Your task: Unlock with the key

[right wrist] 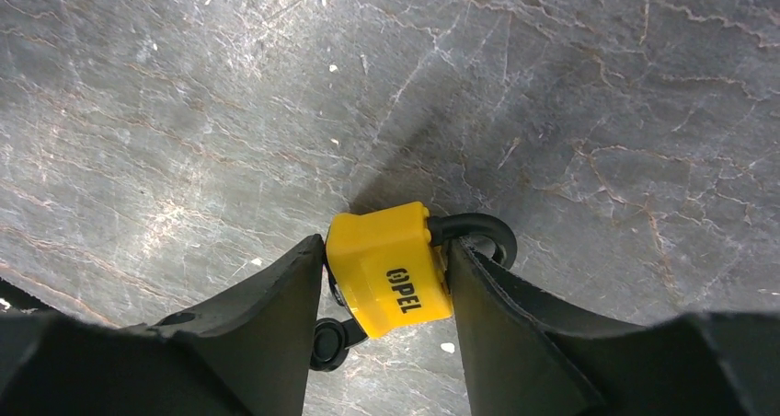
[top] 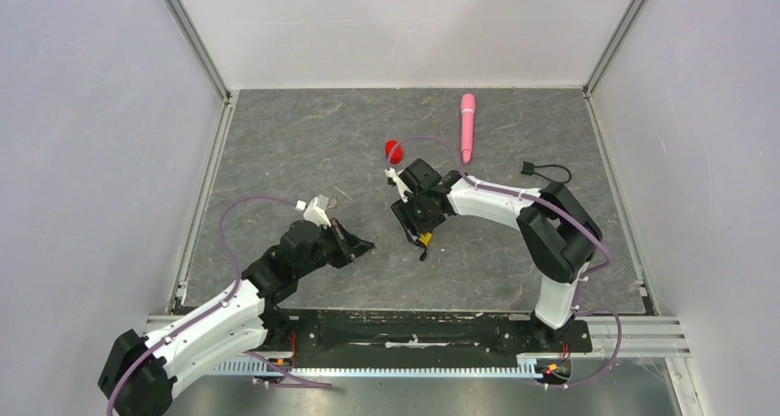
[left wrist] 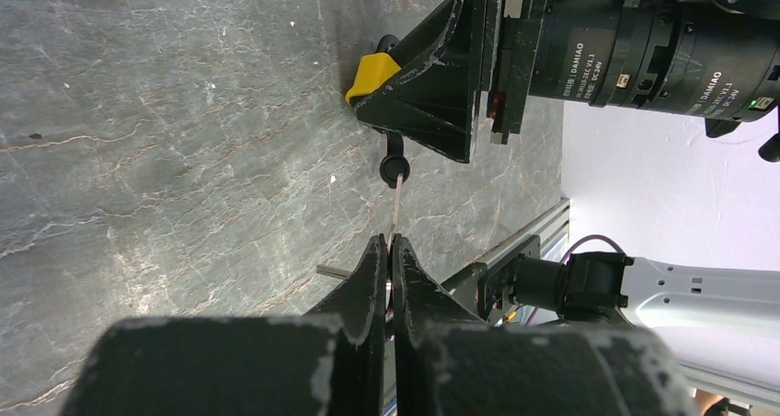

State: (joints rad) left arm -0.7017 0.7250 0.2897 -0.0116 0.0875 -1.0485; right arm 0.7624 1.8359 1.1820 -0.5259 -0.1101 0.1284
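L jaws clenched on key (left wrist: 395, 212), R jaws around yellow padlock (right wrist: 391, 269) to its right; misaligned push cd twist key loose.

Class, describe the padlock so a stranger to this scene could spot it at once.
On the grey table, find the right gripper near the middle. Between its black fingers sits the small padlock. Unlike the red ball and pink stick farther back, it is a bright yellow block with a black shackle.
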